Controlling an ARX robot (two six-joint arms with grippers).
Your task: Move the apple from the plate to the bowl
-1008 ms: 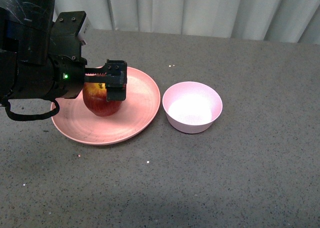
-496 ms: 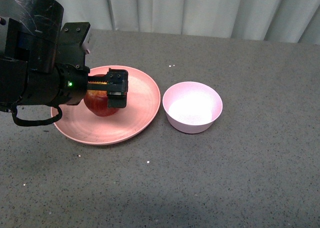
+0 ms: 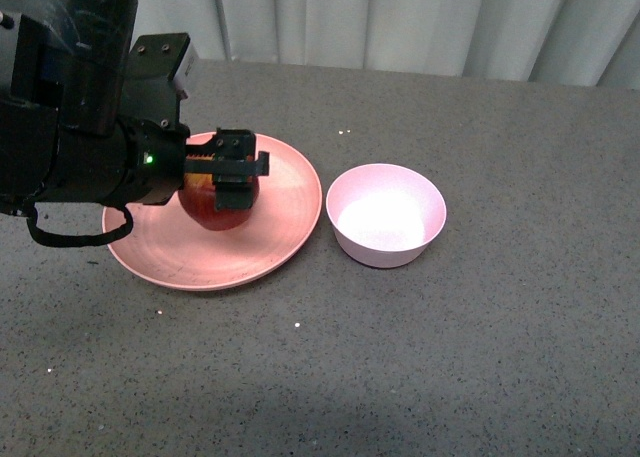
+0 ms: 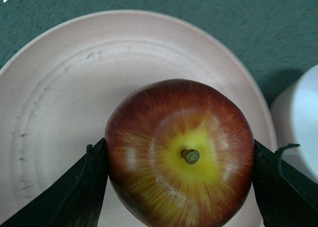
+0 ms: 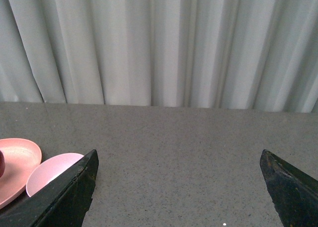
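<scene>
The dark-red apple (image 3: 218,209) is over the wide pink plate (image 3: 280,247) on the left of the grey table. My left gripper (image 3: 222,173) is shut on the apple from above. In the left wrist view the apple (image 4: 180,155) shows its yellow patch and stem, with black fingers (image 4: 74,192) pressed on both sides, above the plate (image 4: 59,88). The small pale-pink bowl (image 3: 386,215) stands just right of the plate, empty. My right gripper (image 5: 179,187) is open over bare table. It is out of the front view.
A pale curtain (image 3: 400,17) hangs behind the table's far edge. In the right wrist view the plate (image 5: 17,162) and bowl (image 5: 49,172) lie at the edge of the picture. Grey tabletop (image 3: 400,377) stretches in front and to the right.
My left gripper has shifted a little right with the apple in it. The plate and bowl have not moved.
</scene>
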